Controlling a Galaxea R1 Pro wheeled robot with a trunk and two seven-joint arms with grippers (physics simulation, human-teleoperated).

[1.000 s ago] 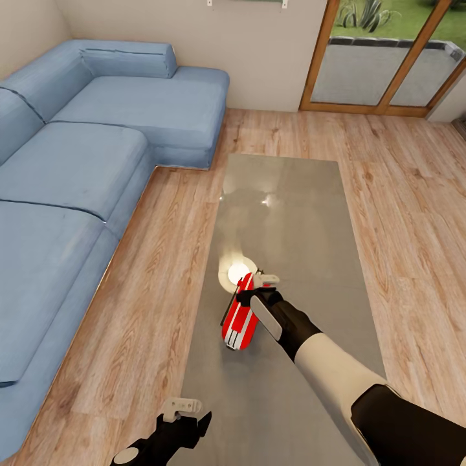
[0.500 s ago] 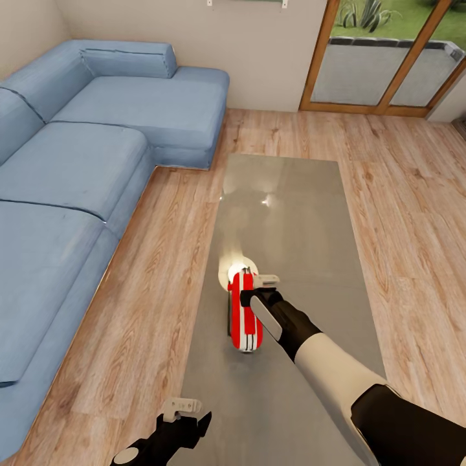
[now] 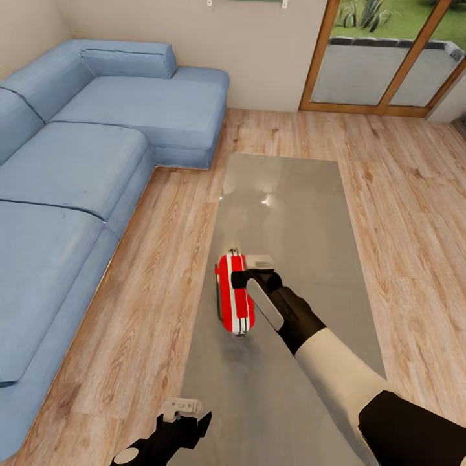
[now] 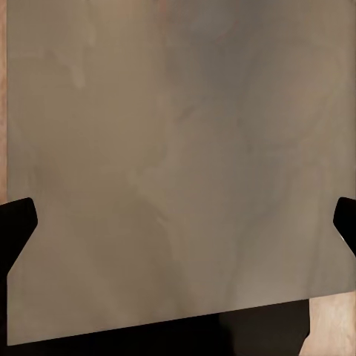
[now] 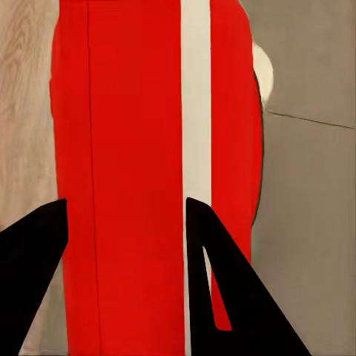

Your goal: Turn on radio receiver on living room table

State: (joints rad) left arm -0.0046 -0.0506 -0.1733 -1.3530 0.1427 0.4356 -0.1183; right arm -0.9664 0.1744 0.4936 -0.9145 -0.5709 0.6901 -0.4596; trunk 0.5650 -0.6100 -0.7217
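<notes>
The red radio receiver (image 3: 233, 292), crossed by white bands, is held up lengthwise by my right gripper above the left half of the glossy grey coffee table (image 3: 298, 207). My right gripper (image 3: 251, 273) is at its far end, on the side towards the table's middle. In the right wrist view the two dark fingers (image 5: 33, 267) are partly closed against the red body (image 5: 126, 111), which reaches past both of them. My left gripper (image 3: 184, 414) hovers over the table's near left corner. It is open with bare grey tabletop (image 4: 178, 148) between its fingers.
A blue sectional sofa (image 3: 77, 162) runs along the left, with a strip of wooden floor (image 3: 162, 272) between it and the table. Wood-framed glass doors (image 3: 382, 58) stand at the back right. More wooden floor (image 3: 414, 226) lies to the table's right.
The radio swung from tilted to lengthwise, then shifted away and left together with my right gripper. It now covers the bright lamp reflection. The left arm stayed still.
</notes>
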